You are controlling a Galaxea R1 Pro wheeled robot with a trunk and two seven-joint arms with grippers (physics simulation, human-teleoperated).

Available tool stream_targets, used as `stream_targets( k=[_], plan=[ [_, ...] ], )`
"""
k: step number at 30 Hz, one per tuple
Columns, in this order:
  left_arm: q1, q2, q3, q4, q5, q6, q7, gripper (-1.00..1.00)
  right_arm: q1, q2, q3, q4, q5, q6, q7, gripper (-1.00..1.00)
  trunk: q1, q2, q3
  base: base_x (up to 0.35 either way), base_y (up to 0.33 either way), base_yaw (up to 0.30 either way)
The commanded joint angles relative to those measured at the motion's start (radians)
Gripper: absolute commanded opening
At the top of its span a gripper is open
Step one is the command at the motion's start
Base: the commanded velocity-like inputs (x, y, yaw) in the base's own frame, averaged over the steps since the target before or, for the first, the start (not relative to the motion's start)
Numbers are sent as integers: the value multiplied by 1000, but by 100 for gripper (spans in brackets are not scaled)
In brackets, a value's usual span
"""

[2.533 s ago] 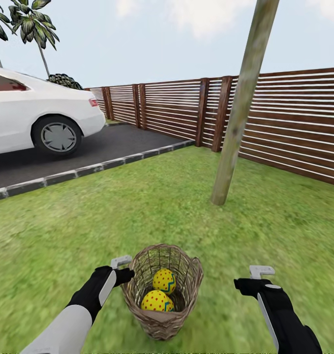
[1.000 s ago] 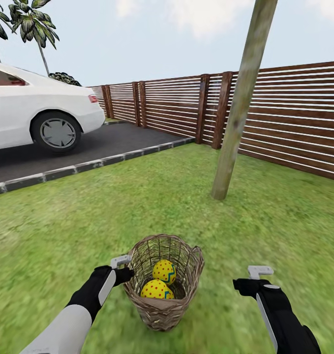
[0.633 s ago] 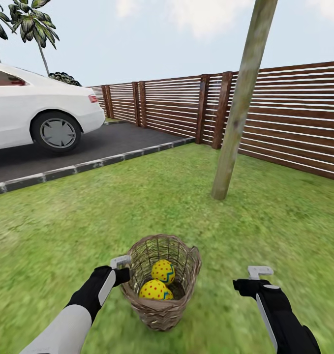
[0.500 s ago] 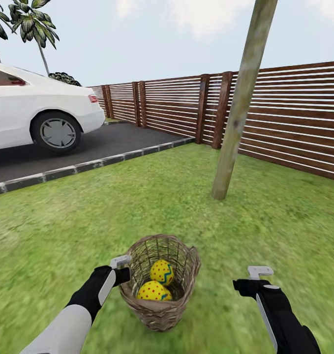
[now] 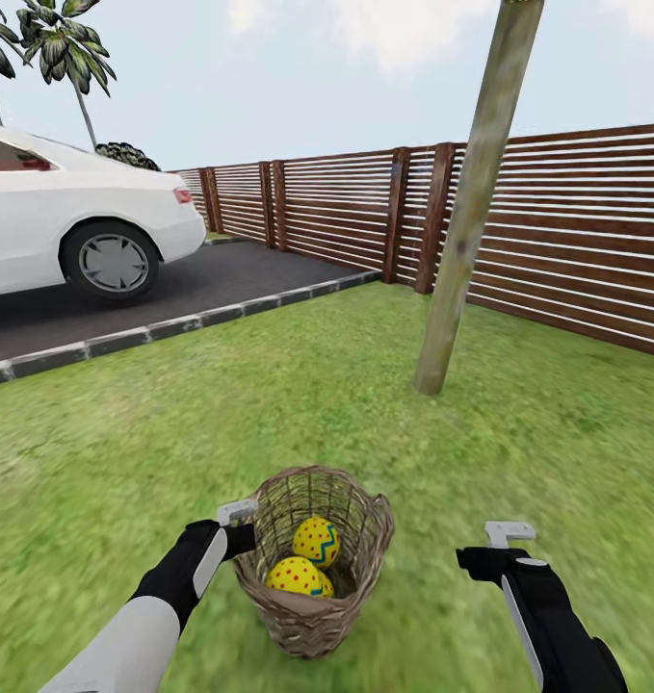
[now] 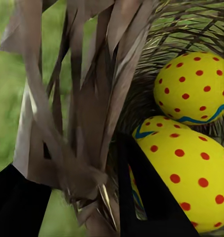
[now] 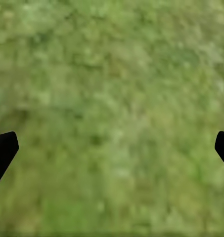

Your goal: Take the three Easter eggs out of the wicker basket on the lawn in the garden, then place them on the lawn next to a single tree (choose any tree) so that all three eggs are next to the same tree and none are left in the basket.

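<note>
On the lawn [image 5: 298, 404], close in front of the robot, stands the wicker basket [image 5: 311, 616], round and brown with open-weave sides and a thick rim. Two yellow eggs with red dots and a blue zigzag show inside it from the head view: the farther egg [image 5: 317, 541] sits just behind and slightly above the nearer egg [image 5: 296, 577], the two touching or nearly so. The left wrist view, looking through the weave, shows part of a third egg [image 6: 152, 129] tucked between the upper egg [image 6: 193, 86] and the large near egg [image 6: 183, 175]. The left gripper [image 5: 242, 537] is at the basket's left rim; in the left wrist view one dark finger [image 6: 141, 192] lies inside the basket against the near egg and the other finger [image 6: 15, 205] outside the woven wall, so the jaws straddle the rim strands, pinching the wicker between them. The right gripper [image 5: 483, 558] hangs over bare grass well to the right of the basket, and its two dark fingertips [image 7: 3, 150] sit at opposite edges of the right wrist view, jaws spread wide with nothing between them. Farther out on the grass rises the tree [image 5: 466, 212], a pale leaning trunk, well apart from the basket. Behind it runs the brown slatted fence [image 5: 346, 207]. Off to the left, past a grey stone kerb [image 5: 172, 332], a white car [image 5: 71, 221] stands on the dark driveway [image 5: 211, 284], with palms [image 5: 62, 43] beyond it.
</note>
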Motion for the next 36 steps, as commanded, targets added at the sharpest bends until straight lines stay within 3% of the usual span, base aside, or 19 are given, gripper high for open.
stream_targets(
  k=[1, 31, 36],
  plan=[
    [0, -1, 4, -2, 3, 6, 6, -100, 0, 0, -1, -1, 10, 5, 6, 100, -4, 7, 2, 0, 0, 0],
    [0, -2, 3, -9, 4, 6, 5, -100, 0, 0, -1, 14, 6, 2, 8, 100, -119, 217, 96, 0, 0, 0],
    [0, -2, 4, -10, 4, 6, -12, -100, 0, 1, 0, 16, 5, 2, 8, 100, -138, 252, 114, 0, 0, -190]
  ],
)
